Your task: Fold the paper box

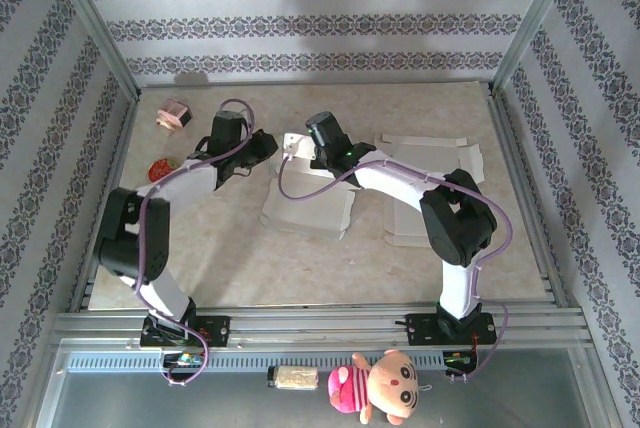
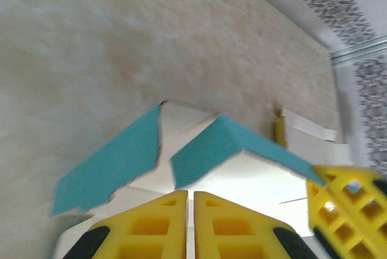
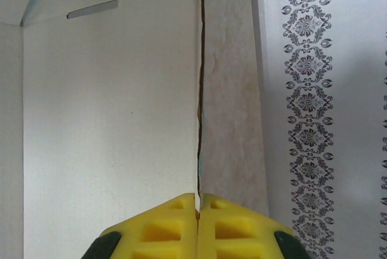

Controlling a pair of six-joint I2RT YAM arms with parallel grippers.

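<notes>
We see the paper box [image 1: 305, 206] lying near the middle of the table [image 1: 230, 258], a pale, half-formed shell with both arms reaching over its far edge. The left gripper [image 1: 268, 148] sits at the box's far left corner and the right gripper [image 1: 297, 146] just beside it, at the far edge.

From the left wrist, the left gripper's yellow fingers [image 2: 163, 222] are pressed almost together, with a thin slit between them. We cannot tell whether any paper is caught in that slit. Just past them, two teal flaps [image 2: 109, 168] of the box angle up over its white panel, with a ragged gap between them. One of the right gripper's yellow fingers [image 2: 344, 210] shows near the right-hand flap.

From the right wrist, the fingers are shut tight, and the thin edge of a white box wall [image 3: 109, 120] runs straight down into the seam between them, so this pincer pinches the box.

A flat cardboard sheet [image 1: 430, 163] lies to the right of the box. A small pink object [image 1: 173, 115] and a red object [image 1: 160, 169] sit near the table's left edge. A plush doll [image 1: 385, 388] lies below the arm bases.
</notes>
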